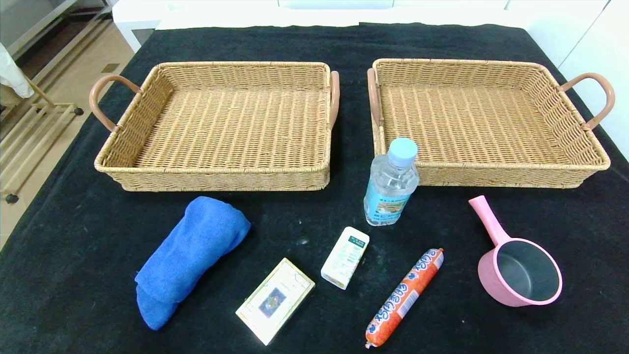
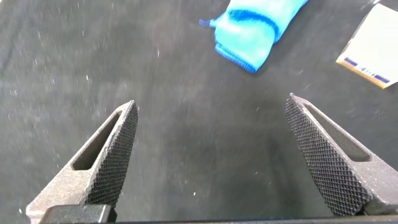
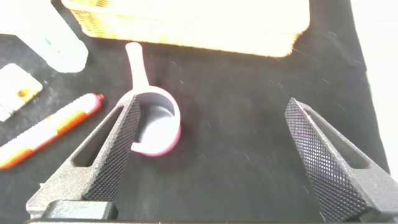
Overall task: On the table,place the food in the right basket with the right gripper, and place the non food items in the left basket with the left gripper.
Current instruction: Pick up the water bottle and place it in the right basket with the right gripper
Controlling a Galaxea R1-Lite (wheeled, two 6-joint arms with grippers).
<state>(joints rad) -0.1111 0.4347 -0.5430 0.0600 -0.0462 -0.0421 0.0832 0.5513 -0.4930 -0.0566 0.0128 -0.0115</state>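
Note:
Two wicker baskets stand at the back: the left basket (image 1: 123,125) and the right basket (image 1: 580,132), both with nothing in them. In front lie a blue cloth (image 1: 191,255), a flat card box (image 1: 275,300), a small white box (image 1: 345,256), an upright water bottle (image 1: 391,184), an orange sausage (image 1: 405,297) and a pink saucepan (image 1: 521,275). Neither arm shows in the head view. My left gripper (image 2: 211,109) hangs open over bare black cloth, short of the blue cloth (image 2: 255,31). My right gripper (image 3: 211,109) hangs open beside the pink saucepan (image 3: 152,118), holding nothing.
A black cloth (image 1: 73,275) covers the whole table. Past the table's left edge stands a wooden rack (image 1: 29,132) on the floor. A white surface (image 1: 319,10) runs along the far edge behind the baskets.

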